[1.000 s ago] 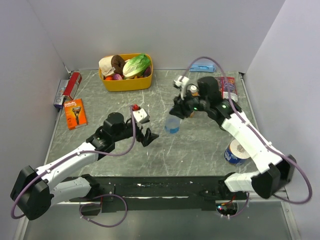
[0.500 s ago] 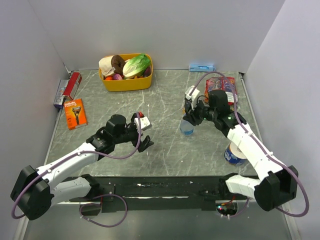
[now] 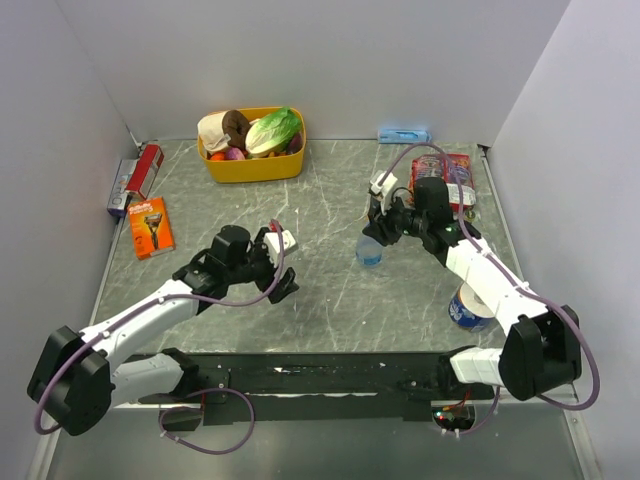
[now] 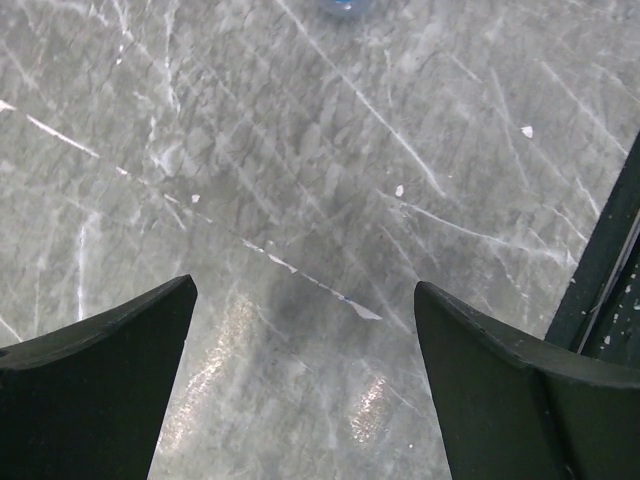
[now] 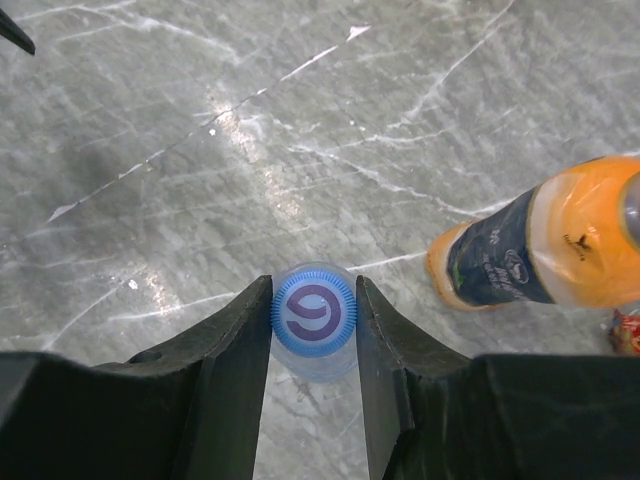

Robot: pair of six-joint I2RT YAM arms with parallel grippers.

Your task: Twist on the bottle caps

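The small clear water bottle (image 3: 369,251) stands upright on the table right of centre. The blue cap (image 5: 313,316) sits on its neck. My right gripper (image 5: 313,284) is shut on the blue cap from above, one finger on each side; it also shows in the top view (image 3: 379,232). The bottle of orange liquid with a dark label (image 5: 530,250) lies just right of it. The white cap is not in view. My left gripper (image 4: 305,290) is open and empty over bare table, left of centre in the top view (image 3: 284,288).
A yellow basket of food (image 3: 251,168) stands at the back. A blue-and-white can (image 3: 467,306) sits near the right arm. A red packet (image 3: 456,176) lies at the back right. An orange razor box (image 3: 150,226) and a red-and-silver box (image 3: 135,175) lie at the left.
My right arm has carried the water bottle to the right and lowered toward the table. My left gripper has drawn back slightly toward the near edge, still open.
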